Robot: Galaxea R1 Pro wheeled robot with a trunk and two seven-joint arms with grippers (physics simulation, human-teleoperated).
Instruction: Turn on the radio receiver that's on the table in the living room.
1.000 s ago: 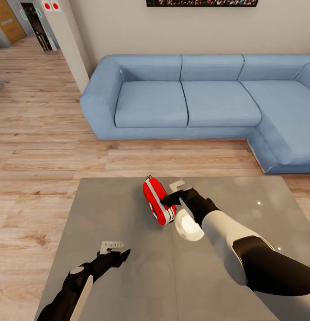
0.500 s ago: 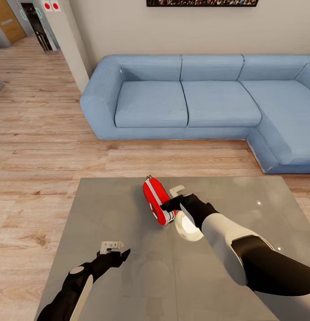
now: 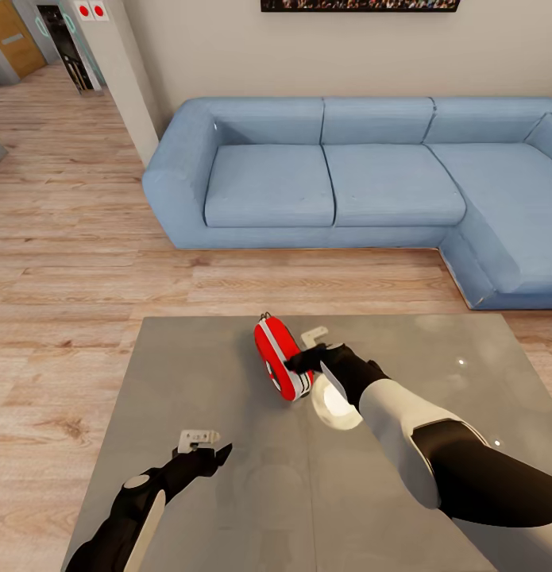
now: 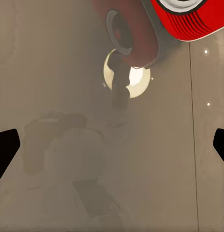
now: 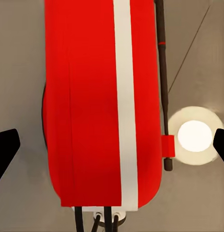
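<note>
While reaching forward, the right gripper (image 3: 298, 362) touches the radio receiver (image 3: 277, 359).

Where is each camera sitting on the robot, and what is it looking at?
Head view: up on the robot's head, looking forward and down at the table, the radio receiver and the sofa; both arms show, with the left gripper and right gripper.
Left wrist view: on the left arm, facing the glossy tabletop; dark fingertips show at the edges.
Right wrist view: on the right arm, close on the radio's red edge; fingertips flank it.
Shared: all three see the radio and table.
</note>
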